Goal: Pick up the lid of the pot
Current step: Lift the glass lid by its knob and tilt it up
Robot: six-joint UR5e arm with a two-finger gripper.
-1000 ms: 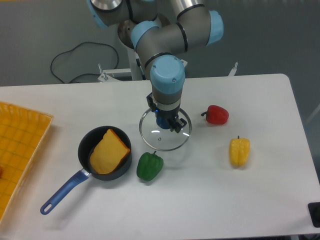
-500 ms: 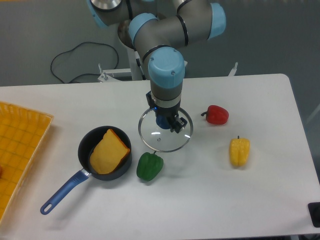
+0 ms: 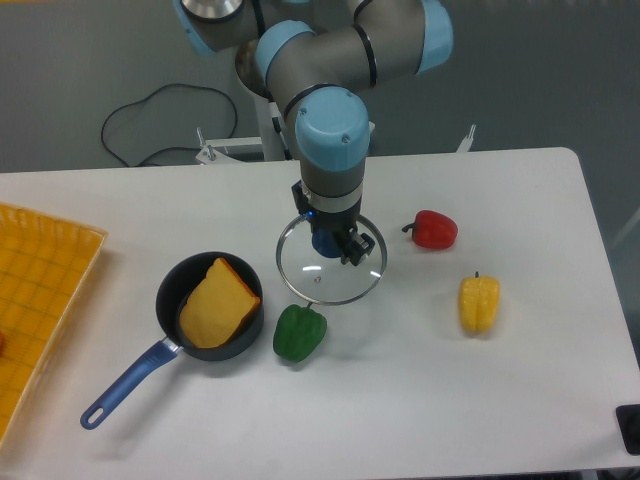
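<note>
Lid [image 3: 331,287] of clear glass with a metal rim is at mid-scene, right of the black pan [image 3: 171,290], left of the red pepper [image 3: 434,230] and just beyond the green pepper [image 3: 299,333]. The gripper [image 3: 330,229] has its fingers drawn in on the blue knob [image 3: 327,243], one on either side. That knob is the right place to hold: central, so the weight should balance, and kinder than pinching the rim. I'd expect a stiff, moderately heavy piece, slick on the glass and easily chipped. A loose grip could let it tilt or swivel, so the lift wants to be straight and slow. The rim clears the table [image 3: 430,400].
</note>
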